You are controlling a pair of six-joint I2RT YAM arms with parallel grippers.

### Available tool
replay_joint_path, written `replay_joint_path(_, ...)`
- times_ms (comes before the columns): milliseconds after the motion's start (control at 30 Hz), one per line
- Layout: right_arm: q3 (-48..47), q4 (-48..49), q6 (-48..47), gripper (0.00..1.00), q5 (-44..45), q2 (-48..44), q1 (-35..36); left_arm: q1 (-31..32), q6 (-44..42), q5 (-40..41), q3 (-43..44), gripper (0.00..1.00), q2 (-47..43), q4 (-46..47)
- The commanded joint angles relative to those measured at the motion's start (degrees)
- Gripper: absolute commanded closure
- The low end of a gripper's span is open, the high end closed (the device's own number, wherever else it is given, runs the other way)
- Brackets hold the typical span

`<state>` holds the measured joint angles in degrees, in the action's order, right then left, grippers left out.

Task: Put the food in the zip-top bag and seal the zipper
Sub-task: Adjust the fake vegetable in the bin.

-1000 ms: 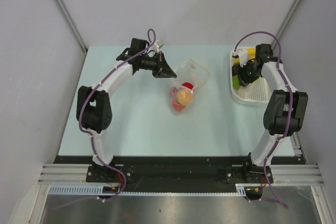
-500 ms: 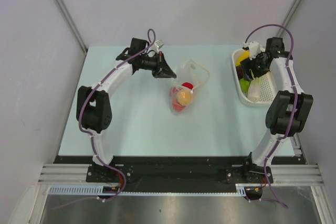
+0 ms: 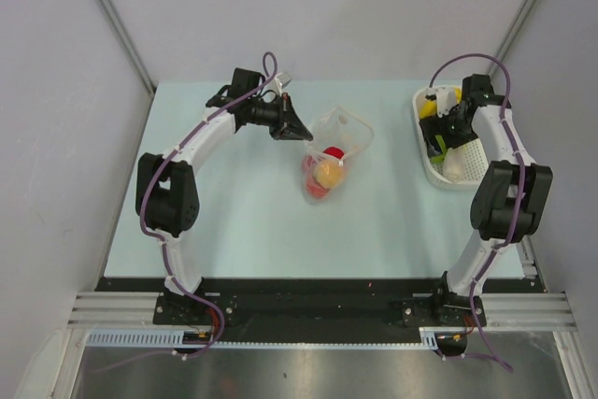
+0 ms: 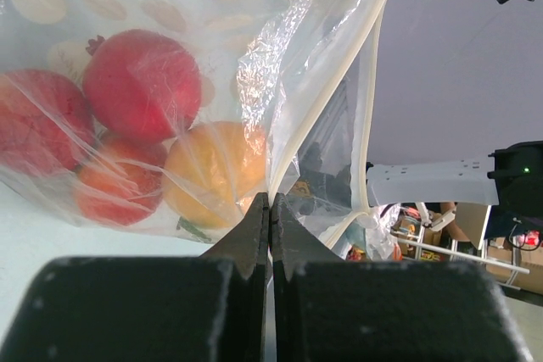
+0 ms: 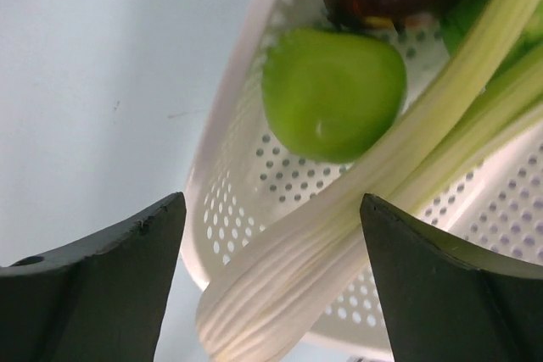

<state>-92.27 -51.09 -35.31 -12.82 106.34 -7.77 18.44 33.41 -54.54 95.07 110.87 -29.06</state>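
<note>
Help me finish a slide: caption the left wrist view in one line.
Left gripper shut on the zip-top bag beside its zipper, with red and orange toy fruits inside.

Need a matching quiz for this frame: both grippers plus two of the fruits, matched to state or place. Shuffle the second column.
Column one:
1. left gripper
2. right gripper
3. green fruit
4. orange fruit

Column two:
A. lying in the white basket
B. open, over the white basket
C. shut on the zip-top bag
D. inside the zip-top bag

Pairs: 1-C, 2-B, 3-A, 4-D
</note>
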Motion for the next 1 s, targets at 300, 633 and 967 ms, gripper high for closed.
replay_joint_path(300, 3.24, 0.65, 15.44, 0.07, 15.28, -1.59, -2.07, -0.59, -1.94, -1.27, 1.79, 1.0, -1.62, -0.38)
replay_joint_path(633, -4.04, -8.49, 12.82, 0.44, 7.99, 0.18, -5.94, -0.95, -2.38, -1.62, 1.61, 1.0, -1.27, -1.0)
replay_joint_path(967, -6.18, -5.51, -5.62, 0.31, 7.28, -1.14, -12.62, -0.95, -2.65, -1.97, 1.79, 1.0, -0.83, -1.18)
